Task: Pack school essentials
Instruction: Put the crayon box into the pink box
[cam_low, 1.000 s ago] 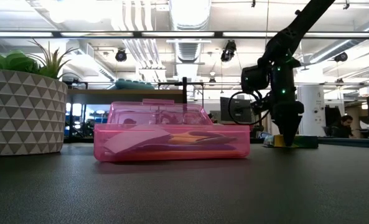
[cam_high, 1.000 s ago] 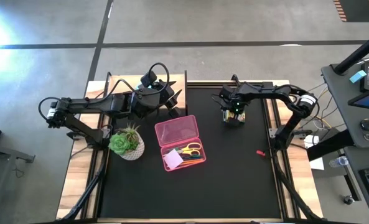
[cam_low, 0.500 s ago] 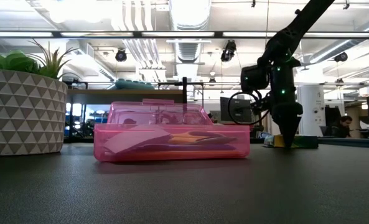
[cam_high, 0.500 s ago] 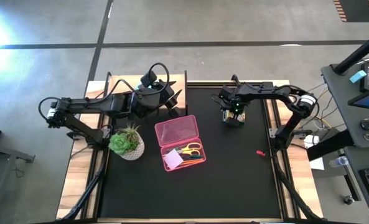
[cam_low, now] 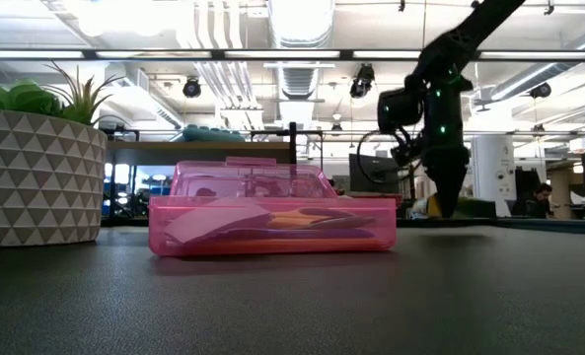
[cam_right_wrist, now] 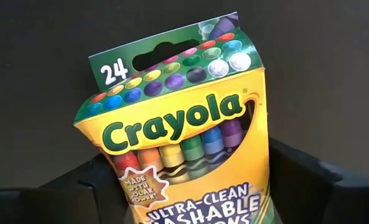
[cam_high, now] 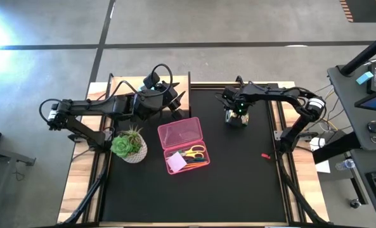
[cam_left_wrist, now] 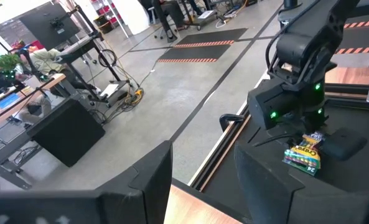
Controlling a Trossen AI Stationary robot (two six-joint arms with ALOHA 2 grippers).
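The right gripper (cam_high: 236,119) has its two dark fingers closed around the crayon box (cam_right_wrist: 181,134), a yellow and green carton printed with "Crayola" and "24"; in the right wrist view the box stands between the fingers (cam_right_wrist: 308,177), which flank its lower sides, with the black mat behind it. From the left wrist view the same box (cam_left_wrist: 303,152) hangs tilted under the right arm's green-lit wrist, just above the black mat (cam_high: 238,183). In the low view the right gripper (cam_low: 446,205) points straight down at the far right of the mat, its tips lifted slightly off the surface. The pink case (cam_high: 182,144) lies open near the middle of the mat, well apart from the box and to its left; inside it sit the yellow-handled scissors (cam_high: 193,152), a white note pad (cam_high: 175,163) and orange pencils (cam_high: 198,163) alongside. A potted plant (cam_high: 129,145) in a patterned white pot stands just left of the case. The left gripper (cam_high: 175,101) waits at the far left edge of the mat, beyond the case, its fingers (cam_left_wrist: 266,186) apart and gripping nothing. A small red item (cam_high: 265,155) sticks out from the right arm's base over the right part of the mat
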